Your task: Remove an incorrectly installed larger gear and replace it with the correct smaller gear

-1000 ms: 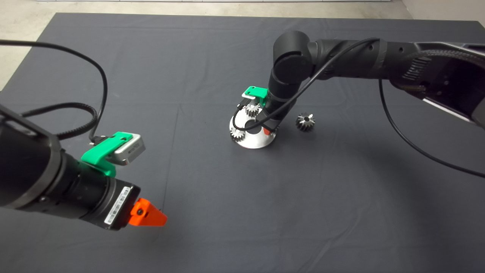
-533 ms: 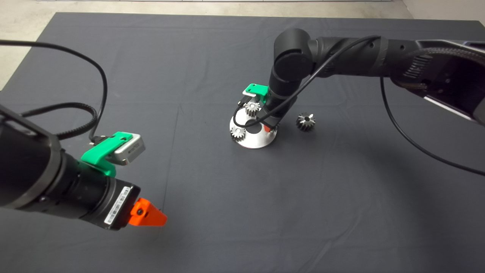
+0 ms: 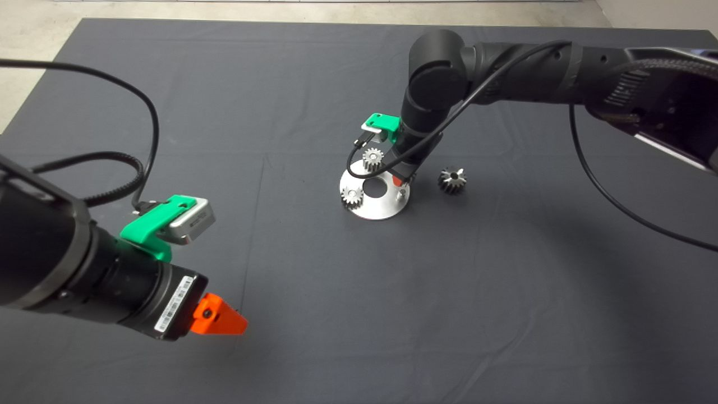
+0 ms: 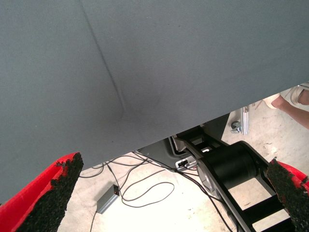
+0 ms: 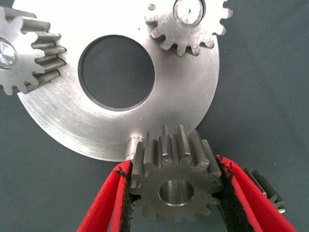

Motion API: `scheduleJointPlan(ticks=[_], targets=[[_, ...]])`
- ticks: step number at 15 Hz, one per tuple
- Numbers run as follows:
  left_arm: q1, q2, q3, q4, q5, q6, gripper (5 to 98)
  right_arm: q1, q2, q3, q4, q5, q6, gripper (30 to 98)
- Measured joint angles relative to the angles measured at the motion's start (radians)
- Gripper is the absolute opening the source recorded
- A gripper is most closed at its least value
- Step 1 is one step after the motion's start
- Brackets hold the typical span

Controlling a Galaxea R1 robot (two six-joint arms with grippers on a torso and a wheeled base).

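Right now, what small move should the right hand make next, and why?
Probably shift the smaller gear, gripped in the right hand, until its centre hole sits over the bare pin at the plate edge, then lower. The gear sits beside that pin, not on it.

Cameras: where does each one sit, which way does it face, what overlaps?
Head view: above the mat, looking down; both arms enter, right gripper at the round plate, left gripper parked at lower left.
Left wrist view: on the idle arm, facing the mat's edge and the floor beyond; its open fingers show.
Right wrist view: above the plate; fingers clamp the smaller gear.
Shared: head and right wrist views show the plate, its two silver gears and the larger gear.
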Motion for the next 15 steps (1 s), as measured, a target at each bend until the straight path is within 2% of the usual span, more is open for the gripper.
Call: scheduleJointPlan(ticks=[7, 15], targets=[[0.000, 0.000, 0.000, 0.000, 0.000, 0.000, 98.2, 0.010, -0.005, 0.000, 0.073, 0.000, 0.000, 39.5], [0.000, 0.000, 0.000, 0.000, 0.000, 0.000, 98.2, 0.009, -0.008, 0.000, 0.103, 0.000, 0.000, 39.5]])
